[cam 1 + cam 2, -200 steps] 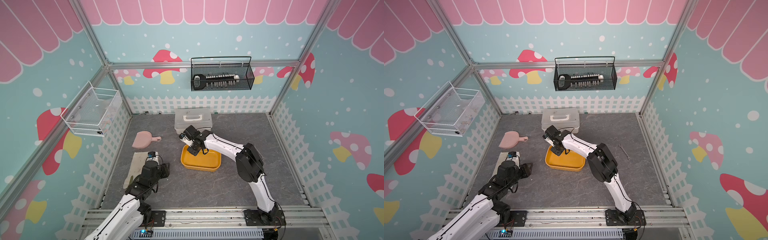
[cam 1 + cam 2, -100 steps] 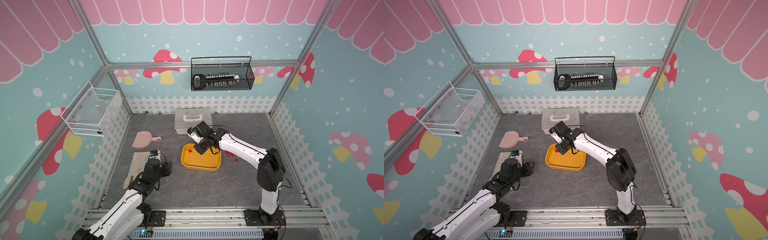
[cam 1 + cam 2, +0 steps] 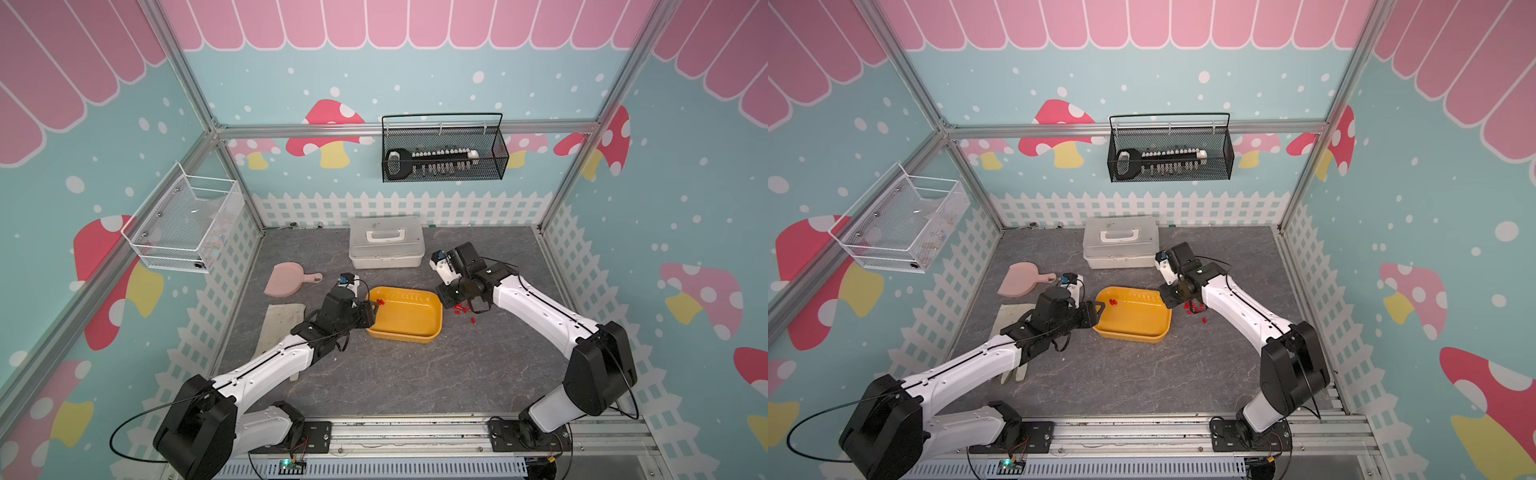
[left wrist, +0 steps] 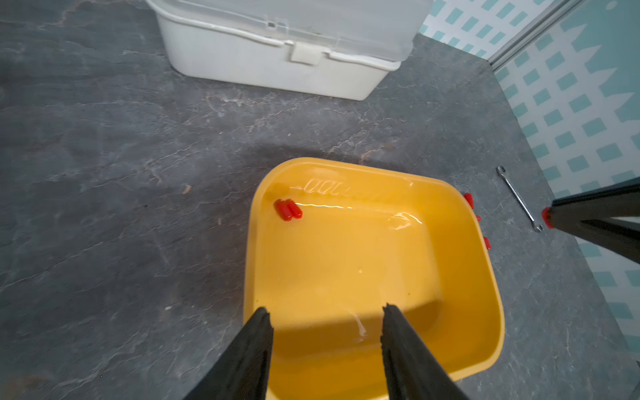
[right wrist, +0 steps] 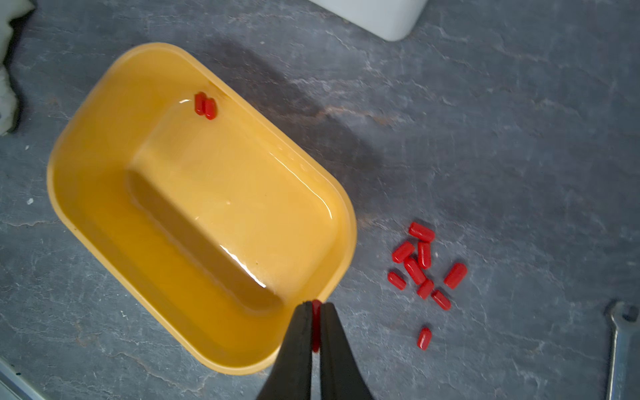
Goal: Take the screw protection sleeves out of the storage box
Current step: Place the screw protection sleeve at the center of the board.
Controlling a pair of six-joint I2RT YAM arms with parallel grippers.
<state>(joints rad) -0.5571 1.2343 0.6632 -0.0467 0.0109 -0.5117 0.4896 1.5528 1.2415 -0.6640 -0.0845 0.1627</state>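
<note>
Two sleeves (image 4: 288,210) left in the box (image 4: 346,263) (left end effector (image 4: 325,311) spread, empty); right end effector (image 5: 316,306) has carried another, pinched, out.

Storage box (image 3: 399,336) mid-surface (image 3: 415,374); two screw protection sleeves (image 5: 205,105) inside, more sleeves (image 5: 414,270) beside it toward the right edge; lidded case (image 3: 386,245) behind.
</note>
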